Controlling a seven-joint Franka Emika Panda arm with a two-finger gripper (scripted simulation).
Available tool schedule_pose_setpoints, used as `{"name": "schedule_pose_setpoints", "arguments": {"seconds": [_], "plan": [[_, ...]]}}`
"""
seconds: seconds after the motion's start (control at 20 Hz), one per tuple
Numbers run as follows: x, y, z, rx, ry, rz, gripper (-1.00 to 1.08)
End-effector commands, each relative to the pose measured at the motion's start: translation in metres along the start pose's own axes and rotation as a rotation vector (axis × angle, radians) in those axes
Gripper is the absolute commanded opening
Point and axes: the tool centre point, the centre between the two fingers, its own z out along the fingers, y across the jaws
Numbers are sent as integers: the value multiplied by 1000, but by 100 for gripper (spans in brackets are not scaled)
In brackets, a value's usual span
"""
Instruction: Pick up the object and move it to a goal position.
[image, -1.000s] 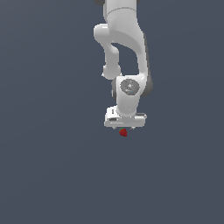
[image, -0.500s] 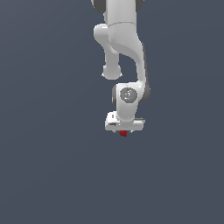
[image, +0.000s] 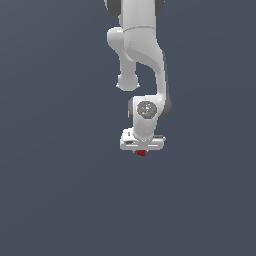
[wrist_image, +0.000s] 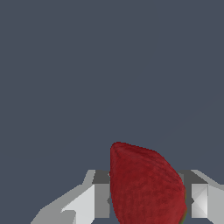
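The white robot arm (image: 142, 60) is seen reaching down from the top of the exterior view, bent at the elbow, its wrist turned straight down toward the plain grey surface (image: 55, 190). The tool (image: 142, 149) is closed on the red strawberry (image: 141, 152), which is gripped between the two fingers (wrist_image: 94, 199) and shows just below the tool's white body.

A bare simulated workspace, not a real room: flat, uniform slate-grey ground (image: 55, 190) fills both views without walls, furniture or clutter. The white arm (image: 142, 50) has smooth, computer-rendered shading against that featureless backdrop.
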Motion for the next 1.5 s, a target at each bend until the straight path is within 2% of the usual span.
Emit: {"name": "schedule_pose_setpoints", "arguments": {"seconds": [0.0,0.3,0.6,1.45], "plan": [[0,0,0,0,0,0,-100],[0,-4,-5,0,0,0,-100],[-3,-23,-30,0,0,0,-100],[-11,-136,-180,-1,0,0,-100]]}}
